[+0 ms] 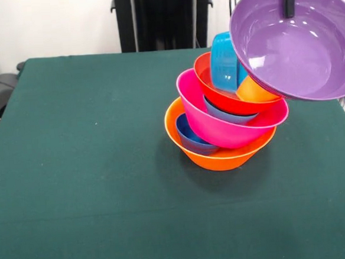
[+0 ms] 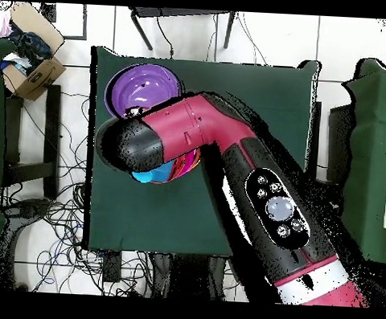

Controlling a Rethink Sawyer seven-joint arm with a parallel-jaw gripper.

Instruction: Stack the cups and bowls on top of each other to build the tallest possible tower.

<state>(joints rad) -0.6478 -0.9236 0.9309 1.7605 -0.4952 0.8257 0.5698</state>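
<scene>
The tower leans to the right on the green table: a large orange bowl point(image 1: 222, 157) at the base holds a small dark blue bowl point(image 1: 189, 136). Above them sit the pink bowl point(image 1: 219, 125), a shallow light blue bowl point(image 1: 228, 115) and the red-orange bowl point(image 1: 217, 94). A light blue cup point(image 1: 223, 61) and an orange cup point(image 1: 254, 90) lie tilted in the red-orange bowl. My gripper point(image 1: 288, 3) is shut on the far rim of the wide purple bowl point(image 1: 297, 44), which hangs tilted above the tower's upper right. In the overhead view the purple bowl point(image 2: 142, 86) shows beside the arm point(image 2: 197, 138), which hides most of the tower.
The green table cloth point(image 1: 80, 171) spreads to the left and front of the tower. A black stand point(image 1: 163, 17) rises behind the table. A cardboard box point(image 2: 28, 61) sits on the floor beside the table, among cables.
</scene>
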